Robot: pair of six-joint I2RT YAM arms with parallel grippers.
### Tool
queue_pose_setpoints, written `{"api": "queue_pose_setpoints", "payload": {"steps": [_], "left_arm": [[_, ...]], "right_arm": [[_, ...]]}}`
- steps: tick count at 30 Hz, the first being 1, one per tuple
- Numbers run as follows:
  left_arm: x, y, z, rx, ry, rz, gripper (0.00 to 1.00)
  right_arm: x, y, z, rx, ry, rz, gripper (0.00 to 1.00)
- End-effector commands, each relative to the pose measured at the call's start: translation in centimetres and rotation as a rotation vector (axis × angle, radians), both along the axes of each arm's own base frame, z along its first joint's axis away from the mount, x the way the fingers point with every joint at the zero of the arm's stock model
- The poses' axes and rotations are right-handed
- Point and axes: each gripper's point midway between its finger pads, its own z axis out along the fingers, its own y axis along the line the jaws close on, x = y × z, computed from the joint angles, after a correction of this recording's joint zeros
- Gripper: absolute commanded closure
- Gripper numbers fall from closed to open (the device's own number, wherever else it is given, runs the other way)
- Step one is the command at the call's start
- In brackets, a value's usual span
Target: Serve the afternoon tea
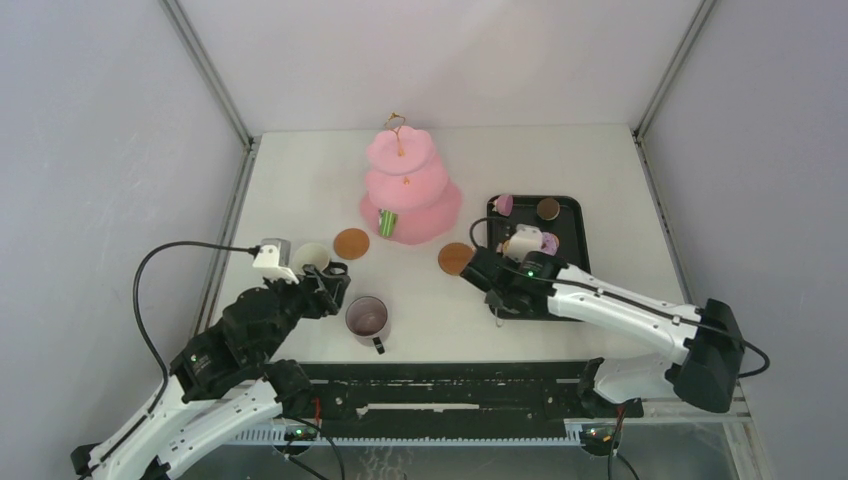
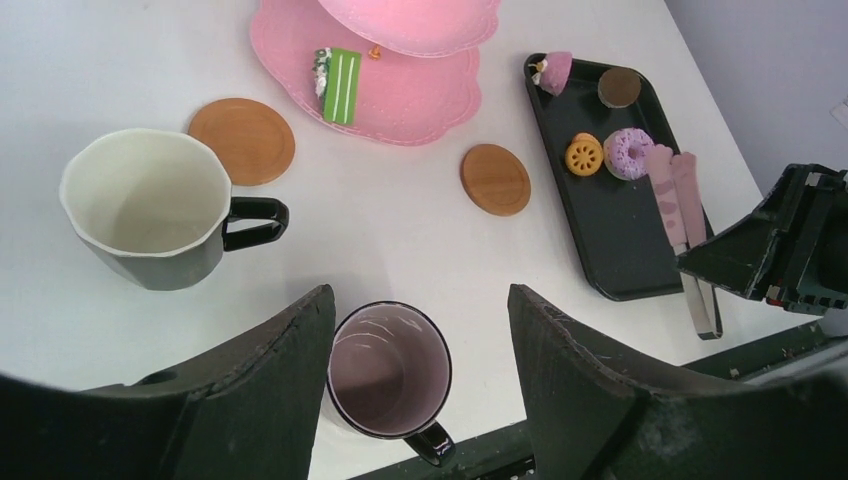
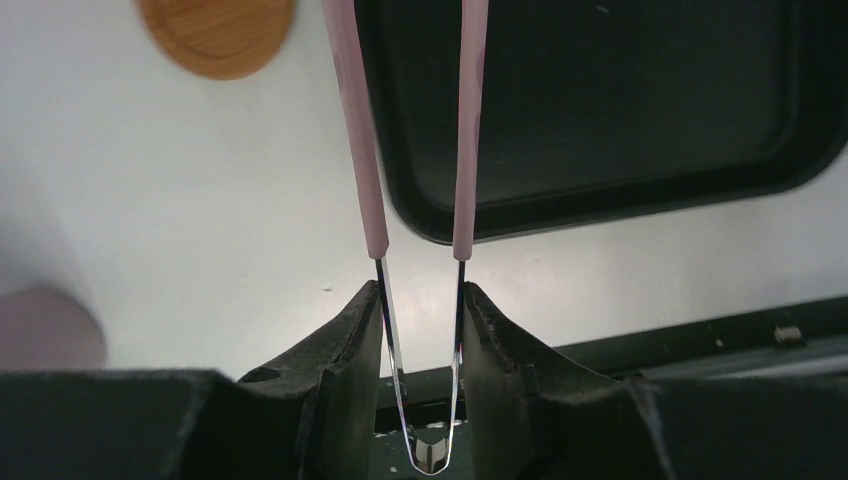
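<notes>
- Tea set, spread over the white surface (image 1: pixel 600 170): the pink stand (image 1: pixel 410 190) is upright toward the far middle, with a green striped pastry (image 2: pixel 338 72) lying on its bottom tier.
- Two coasters flank the stand's near side and are bare: the left coaster (image 1: pixel 351 243) is close to the bottom tier, and the right coaster (image 1: pixel 455 258) sits between the stand and the tray (image 1: pixel 572 215).
- Both mugs stand upright to the left of the middle and apart from the coasters. The pale mug (image 1: pixel 312 259) is just left of the left coaster, with its handle pointing right. The pink-lined mug (image 1: pixel 367 319) is nearer the arm bases, with its handle toward the near edge.
- The tray lies to the right of the stand. At its far end are a pink pastry (image 2: pixel 555 70), a brown round one (image 2: pixel 619 87), a yellow one (image 2: pixel 584 154) and a purple donut (image 2: pixel 628 152).
- The left claw (image 2: pixel 420 300) is spread wide with nothing in it. It hangs above the space between the mugs, with the pale mug off to its left.
- The right claw (image 3: pixel 420 300) is pinched on the tongs (image 3: pixel 355 130) near their bent metal end. The tongs' two arms are apart. Their pink tips reach over the tray, just beside the donut, and I can't tell whether they touch it.
</notes>
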Motion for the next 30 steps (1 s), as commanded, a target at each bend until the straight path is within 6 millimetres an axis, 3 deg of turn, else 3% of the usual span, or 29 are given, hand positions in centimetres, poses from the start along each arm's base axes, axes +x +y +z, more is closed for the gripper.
{"api": "queue_pose_setpoints", "payload": {"steps": [1, 7, 14, 30], "left_arm": [[-0.1, -0.8, 3.2, -0.039, -0.061, -0.05, 0.31], [-0.1, -1.1, 3.2, -0.038, -0.06, -0.066, 0.31], [0.0, -1.4, 3.1, -0.042, -0.059, -0.071, 0.31], [0.8, -1.5, 2.9, -0.017, -0.064, -0.044, 0.31]], "right_arm": [[-1.0, -3.5, -0.3, 0.044, -0.003, -0.158, 0.61], [-1.6, -5.8, -1.7, 0.118, 0.013, -0.262, 0.62], [-1.2, -6.7, -2.7, 0.166, 0.037, -0.316, 0.6], [2.8, -7.7, -3.7, 0.234, 0.065, -0.334, 0.59]]}}
